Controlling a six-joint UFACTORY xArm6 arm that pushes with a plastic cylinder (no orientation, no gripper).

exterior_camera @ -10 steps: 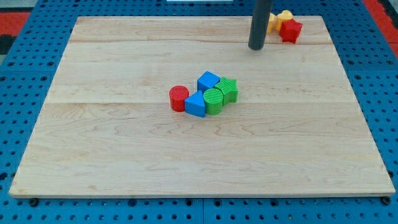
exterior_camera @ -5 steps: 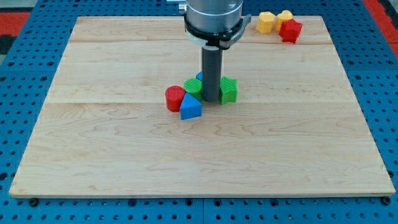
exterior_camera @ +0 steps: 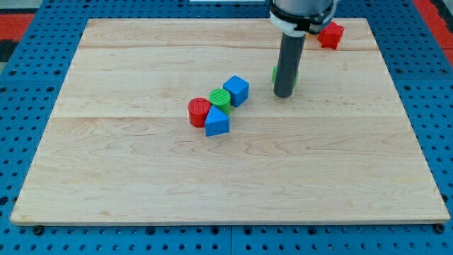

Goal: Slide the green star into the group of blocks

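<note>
My tip [exterior_camera: 283,94] rests on the board to the right of the middle group. The green star [exterior_camera: 275,74] is mostly hidden behind the rod; only slivers of green show at the rod's sides, just above the tip. The group lies to the left: a red cylinder [exterior_camera: 199,112], a blue triangular block [exterior_camera: 216,122], a green cylinder [exterior_camera: 220,98] and a blue cube [exterior_camera: 236,90], all touching. The green star stands apart from the group, right of the blue cube.
A red block [exterior_camera: 330,34] sits at the view's top right near the board's far edge, partly behind the arm. The wooden board [exterior_camera: 106,163] lies on a blue pegboard surface.
The rod moved from the middle of the group up and to the right, and the green star went with it, away from the group. The yellow blocks at the top right are now hidden by the arm.
</note>
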